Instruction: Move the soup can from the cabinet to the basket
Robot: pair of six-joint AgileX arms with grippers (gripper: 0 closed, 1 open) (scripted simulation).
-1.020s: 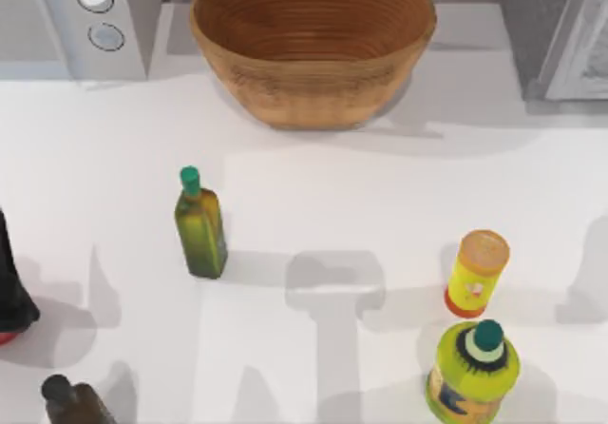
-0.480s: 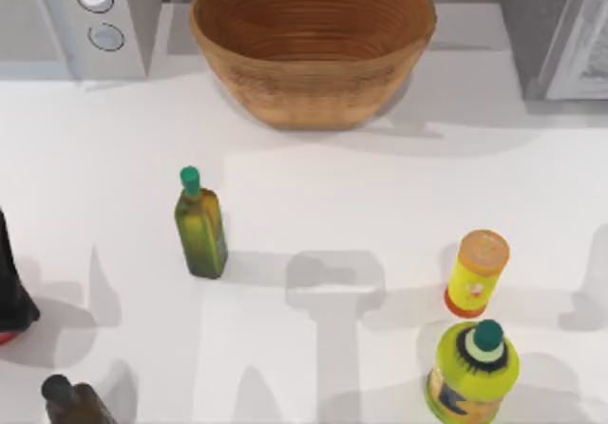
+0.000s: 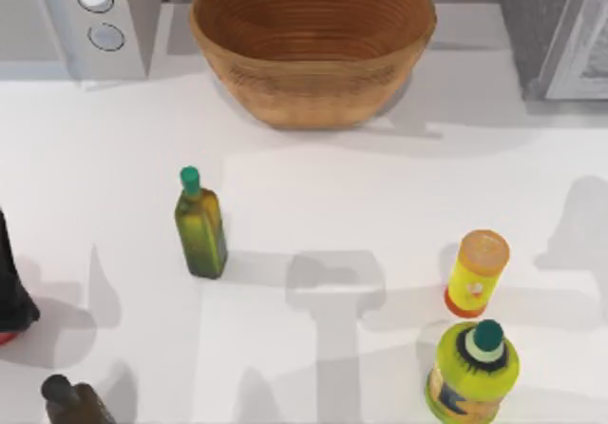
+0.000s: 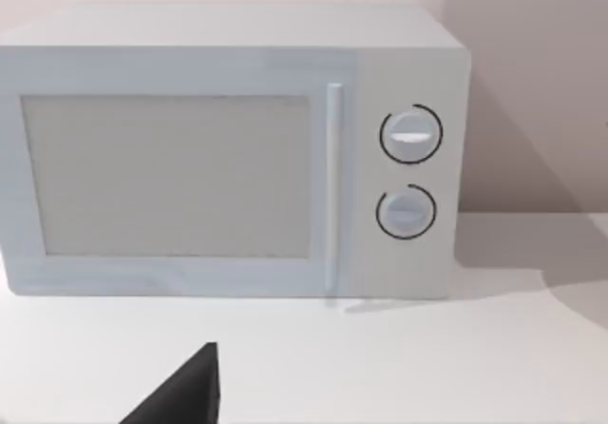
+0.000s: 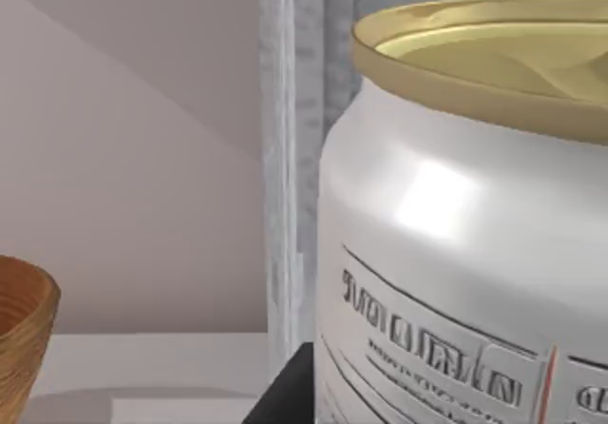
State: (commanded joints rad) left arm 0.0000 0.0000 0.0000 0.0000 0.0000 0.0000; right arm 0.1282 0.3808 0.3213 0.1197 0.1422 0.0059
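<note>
INVENTORY, top view
- One basket (image 3: 313,101), at the table's (image 3: 313,177) far edge, centre.
- One cabinet (image 3: 532,25), far right corner, just right of the basket and apart from it.
- One microwave (image 3: 133,15), far left corner, bearing two round dials.
- Three bottles: green one (image 3: 199,229) left of centre, upright; yellow-green one (image 3: 473,372) at the near edge, right side; dark one (image 3: 71,403) at the near left corner.
- One canister (image 3: 478,274), yellow with orange lid, upright, just beyond the yellow-green bottle.
- One dark object (image 3: 11,296) with red at its base, cut off by the left edge.
- One can (image 5: 456,253).

CAN POSITION
Upright, very close before the right wrist camera. White-silver body, printed label, thin red mark, metal top. Just beside the cabinet's white door frame, seen behind it. Basket rim well off to one side. Standing in the cabinet or lifted: cannot tell.

ARM POSE
- Right gripper (image 5: 285,395): at the can, level with it, facing the cabinet; one dark part touching or nearly touching the can's lower side. Apart, together or clamped: cannot tell.
- Left gripper (image 4: 180,400): low over the table, facing the microwave door squarely. One dark wedge visible. Apart or together: cannot tell.
</note>
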